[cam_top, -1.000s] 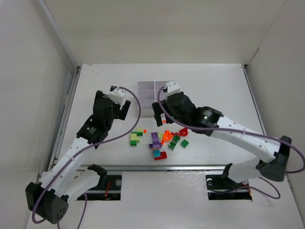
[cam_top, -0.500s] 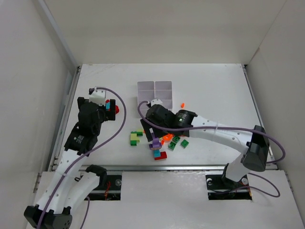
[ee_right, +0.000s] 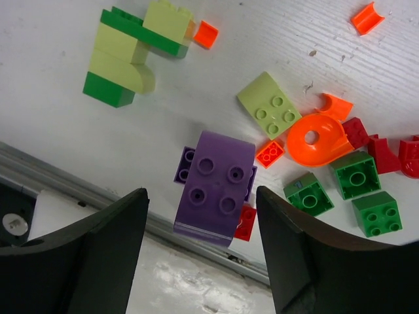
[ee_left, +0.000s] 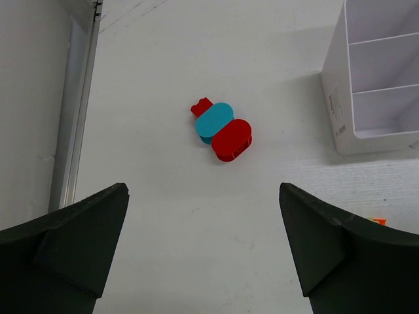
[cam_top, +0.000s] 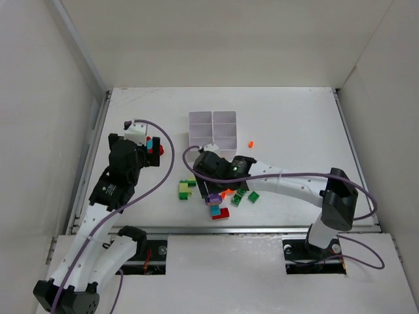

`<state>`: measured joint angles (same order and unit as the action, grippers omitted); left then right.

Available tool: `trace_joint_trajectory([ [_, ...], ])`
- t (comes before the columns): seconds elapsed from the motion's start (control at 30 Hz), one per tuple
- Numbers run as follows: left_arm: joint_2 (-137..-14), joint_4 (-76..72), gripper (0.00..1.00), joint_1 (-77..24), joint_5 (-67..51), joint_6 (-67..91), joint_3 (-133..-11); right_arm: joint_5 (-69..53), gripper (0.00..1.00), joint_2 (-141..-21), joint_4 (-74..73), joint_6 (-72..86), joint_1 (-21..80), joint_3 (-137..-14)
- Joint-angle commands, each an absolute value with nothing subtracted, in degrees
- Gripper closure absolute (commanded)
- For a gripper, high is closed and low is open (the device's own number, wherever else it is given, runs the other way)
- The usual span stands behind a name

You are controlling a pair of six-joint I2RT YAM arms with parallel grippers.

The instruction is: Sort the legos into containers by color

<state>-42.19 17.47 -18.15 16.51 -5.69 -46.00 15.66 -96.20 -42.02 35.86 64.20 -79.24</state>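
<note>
Under right pincer [ee_right: 200,196]: glossy purple brick [ee_right: 216,183], four round studs.

The white organiser box [ee_left: 335,98] runs off the left wrist view's right edge (only three compartments show, each partly). Near the tabletop's [ee_right: 52,131] front edge, a purple brick [ee_right: 216,183] covers most of a red brick [ee_right: 247,221] and a darker purple piece [ee_right: 184,165].

A small white plastic six-compartment organiser box [cam_top: 213,127] sits toward the far middle of the white table [cam_top: 294,118]. A loose pile of tiny plastic building bricks [cam_top: 226,196] lies on the near side of it, by the table's near edge. A stacked red and teal brick cluster [ee_left: 221,129] lies apart to the box's left, and one small orange brick [cam_top: 250,142] lies just right of the box.
</note>
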Motion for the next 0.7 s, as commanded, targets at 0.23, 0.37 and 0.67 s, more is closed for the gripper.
trace_joint_trajectory([
  [0.23,-41.75,16.52,0.00,-17.93,16.08,-6.06,-47.11,19.34,0.47,-99.76,-43.07,36.91,64.60,-80.86],
  [0.37,-41.22,16.52,0.00,-17.93,15.56,-6.59,-47.11,21.09,0.74,-98.70,-43.07,36.91,64.60,-81.39],
  [0.67,-38.94,17.58,0.00,-17.93,-0.33,-14.05,-48.68,18.03,1.00,-89.67,-41.67,33.76,58.63,-87.80],
])
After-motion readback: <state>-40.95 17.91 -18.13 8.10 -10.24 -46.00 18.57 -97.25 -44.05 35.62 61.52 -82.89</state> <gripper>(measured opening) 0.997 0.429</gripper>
